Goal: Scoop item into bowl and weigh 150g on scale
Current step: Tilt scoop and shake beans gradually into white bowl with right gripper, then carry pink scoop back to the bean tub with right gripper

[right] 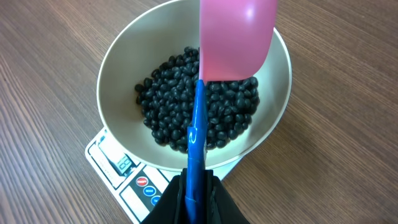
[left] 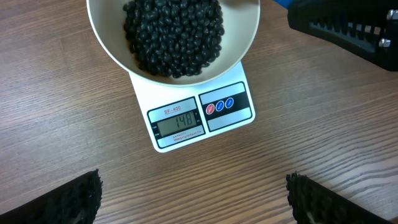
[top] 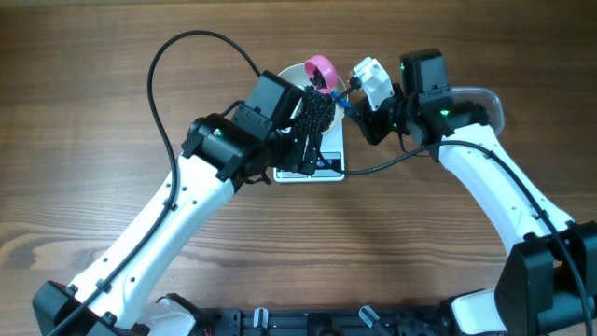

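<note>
Hovering over the glossy round white bowl (right: 118, 68), the small pink plastic scoop (right: 239, 37) has its blue handle (right: 196, 130) pinched in the right gripper (right: 189, 190), while the left gripper (left: 193, 205) hangs nearby, jaws wide and empty. With the flat white rectangular scale (left: 227, 124) under the bowl showing 148, one careless tilt could overshoot, I'd say. The tiny smooth black bean-like pellets (left: 174, 34) heaped in the bowl look slick enough to spill in clumps.

The pellets (left: 174, 37) lie in the bowl (left: 242, 31), which sits on the scale (left: 199, 118) on the table (left: 62, 124), the scoop cup (right: 237, 37) over its far rim.
</note>
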